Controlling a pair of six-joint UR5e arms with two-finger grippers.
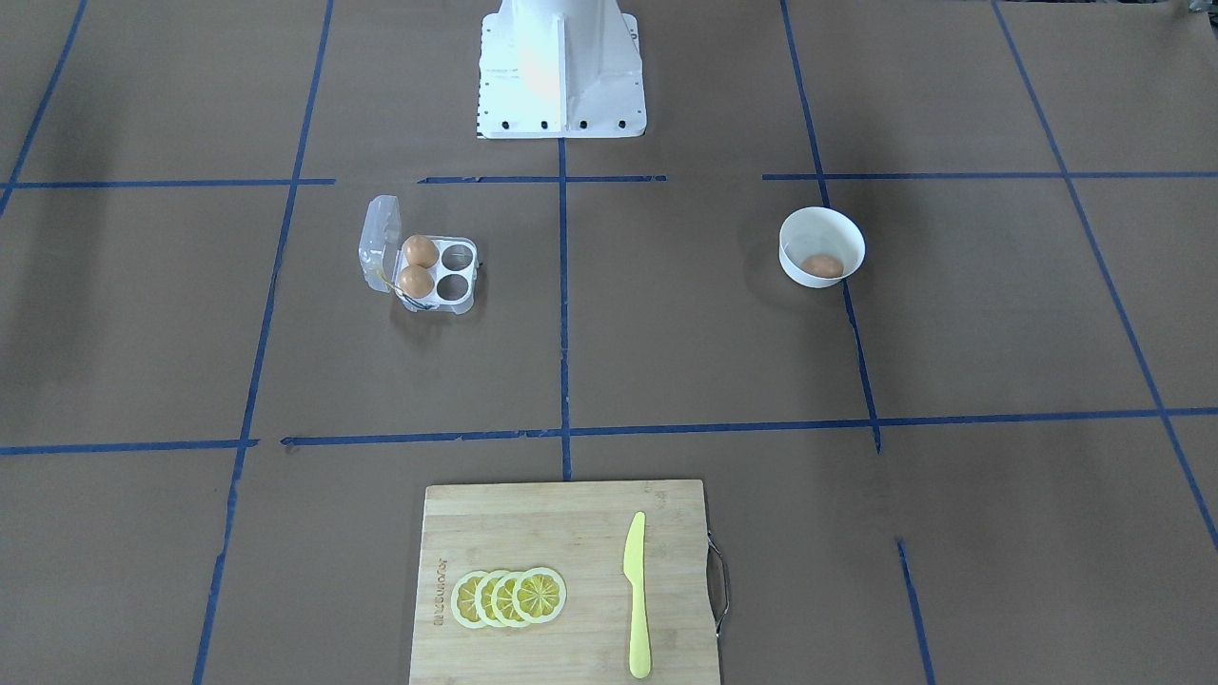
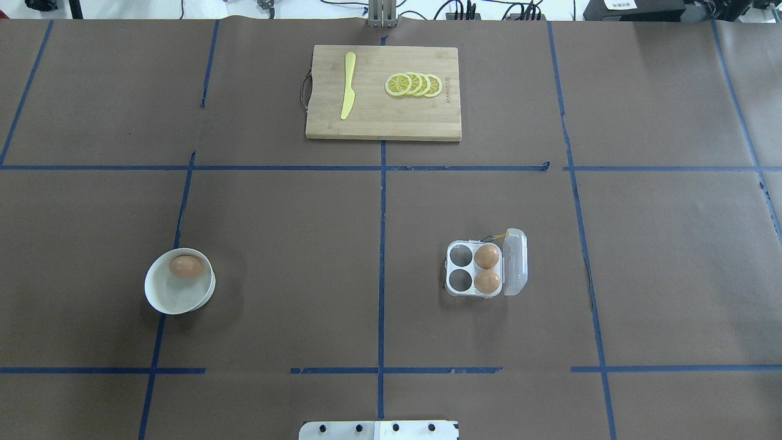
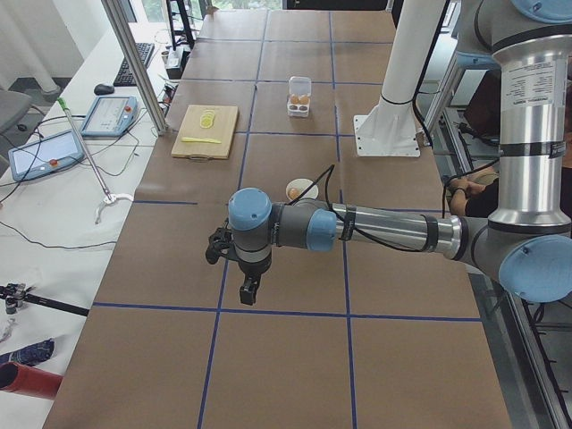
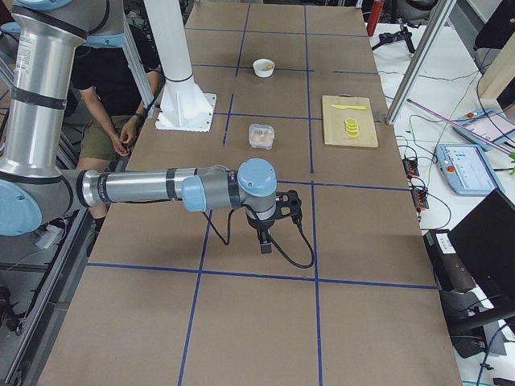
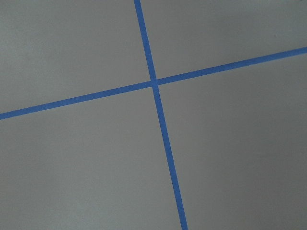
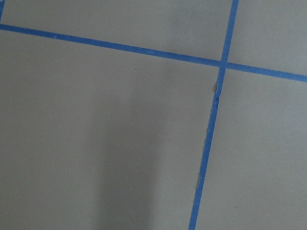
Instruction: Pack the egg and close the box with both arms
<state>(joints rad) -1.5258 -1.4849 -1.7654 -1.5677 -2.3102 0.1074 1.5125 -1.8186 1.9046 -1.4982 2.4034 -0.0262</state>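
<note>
Your egg [image 2: 186,267] lies in the white bowl [image 2: 160,300] on the robot's left, well apart from the box [image 2: 459,269], whose lid [image 2: 516,263] stands open beside two filled cups. The egg may roll out of a pinch against the bowl's curved wall, and the light box may slide as you close it. The left fingers [image 3: 249,290] and right fingers [image 4: 264,244] hang over bare table, touching nothing I can see. I cannot tell how far they are spread.

Cutting board [image 1: 571,533], far side of table: short burnt-in brand mark [image 1: 440,592] along one short edge, beside the lemon slices [image 1: 509,597]. Letters too small to read. Nothing else legible.
</note>
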